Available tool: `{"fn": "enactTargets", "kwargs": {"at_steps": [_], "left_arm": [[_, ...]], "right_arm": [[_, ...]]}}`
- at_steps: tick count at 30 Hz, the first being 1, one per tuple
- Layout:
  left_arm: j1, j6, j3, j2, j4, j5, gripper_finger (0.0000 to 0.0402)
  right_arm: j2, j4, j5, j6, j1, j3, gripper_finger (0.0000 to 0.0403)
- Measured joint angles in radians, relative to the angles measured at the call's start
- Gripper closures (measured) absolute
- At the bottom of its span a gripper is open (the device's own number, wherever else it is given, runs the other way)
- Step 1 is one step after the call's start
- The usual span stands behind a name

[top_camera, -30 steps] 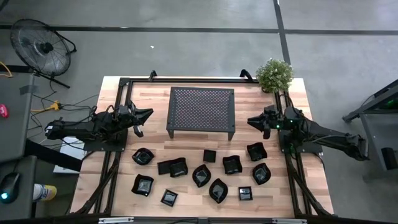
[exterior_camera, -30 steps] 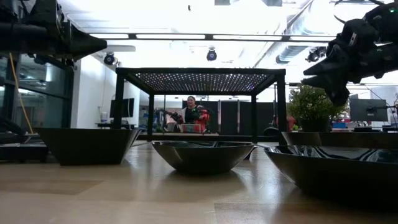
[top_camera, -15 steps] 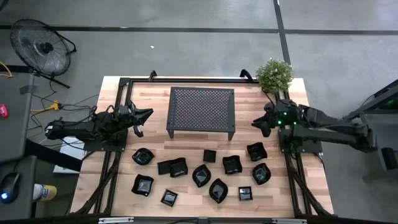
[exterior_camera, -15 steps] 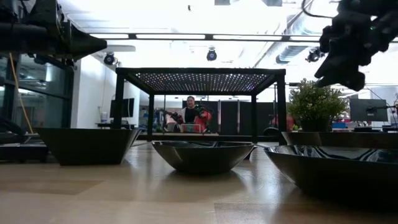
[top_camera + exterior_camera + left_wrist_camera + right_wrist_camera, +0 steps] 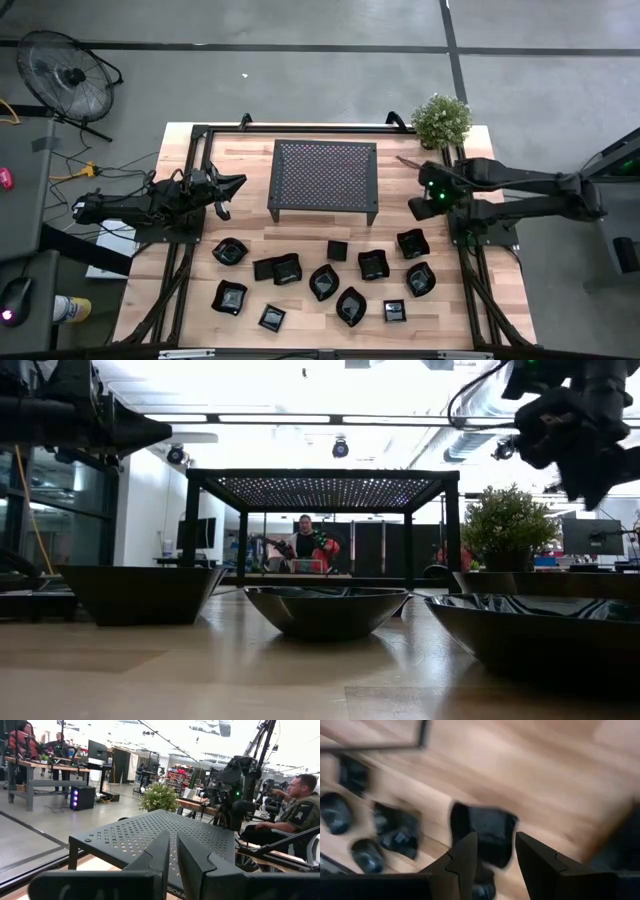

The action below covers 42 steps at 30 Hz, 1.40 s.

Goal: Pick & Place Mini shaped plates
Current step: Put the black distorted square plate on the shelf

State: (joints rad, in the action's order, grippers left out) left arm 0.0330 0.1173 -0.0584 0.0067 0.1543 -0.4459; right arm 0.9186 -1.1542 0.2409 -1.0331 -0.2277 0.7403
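Several mini shaped plates, small and glossy black, lie scattered over the front half of the wooden table (image 5: 300,235), among them one at the left (image 5: 229,252) and one at the right (image 5: 412,243). My right gripper (image 5: 416,209) hangs above the table just behind that right plate. In the right wrist view its fingers (image 5: 466,851) stand open over a squarish plate (image 5: 487,836), holding nothing. My left gripper (image 5: 232,185) waits left of the mesh rack (image 5: 323,177), its fingers (image 5: 161,851) shut and empty. The low view shows plates close up (image 5: 325,610) and the right gripper high at the right (image 5: 585,445).
The black perforated rack stands at the table's back middle. A potted plant (image 5: 441,120) sits at the back right corner. A fan (image 5: 65,72) stands on the floor at the left. People are in the room beyond, one seated (image 5: 300,805).
The right arm has moved and turned its gripper downward toward the plates on the right; the fingers opened a little wider. The left arm has not moved.
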Motion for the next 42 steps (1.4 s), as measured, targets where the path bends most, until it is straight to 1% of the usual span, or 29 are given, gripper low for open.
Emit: {"fn": "enactTargets", "kwargs": {"at_steps": [6,13,18,23,30,32,35,39,42], "left_arm": [[0.0,0.0,0.0,0.0,0.0,0.0,0.0369],[0.0,0.0,0.0,0.0,0.0,0.0,0.0369],[0.0,0.0,0.0,0.0,0.0,0.0,0.0369],[0.0,0.0,0.0,0.0,0.0,0.0,0.0369],[0.0,0.0,0.0,0.0,0.0,0.0,0.0369],[0.0,0.0,0.0,0.0,0.0,0.0,0.0369],[0.0,0.0,0.0,0.0,0.0,0.0,0.0369],[0.0,0.0,0.0,0.0,0.0,0.0,0.0369],[0.0,0.0,0.0,0.0,0.0,0.0,0.0369]], "right_arm": [[0.086,-0.063,-0.003,-0.093,0.092,-0.002,0.0272],[0.185,-0.06,-0.034,-0.197,0.209,-0.002,0.0272],[0.255,-0.036,-0.033,-0.202,0.249,-0.002,0.0272],[0.31,0.0,-0.039,-0.254,0.277,-0.002,0.0272],[0.344,-0.011,-0.084,-0.301,0.276,-0.003,0.0272],[0.345,-0.017,-0.076,-0.302,0.266,-0.006,0.0272],[0.336,0.026,-0.059,-0.302,0.236,-0.038,0.0272],[0.322,0.089,-0.025,-0.239,0.19,-0.059,0.0272],[0.311,0.093,-0.044,-0.158,0.175,-0.053,0.0272]]}}
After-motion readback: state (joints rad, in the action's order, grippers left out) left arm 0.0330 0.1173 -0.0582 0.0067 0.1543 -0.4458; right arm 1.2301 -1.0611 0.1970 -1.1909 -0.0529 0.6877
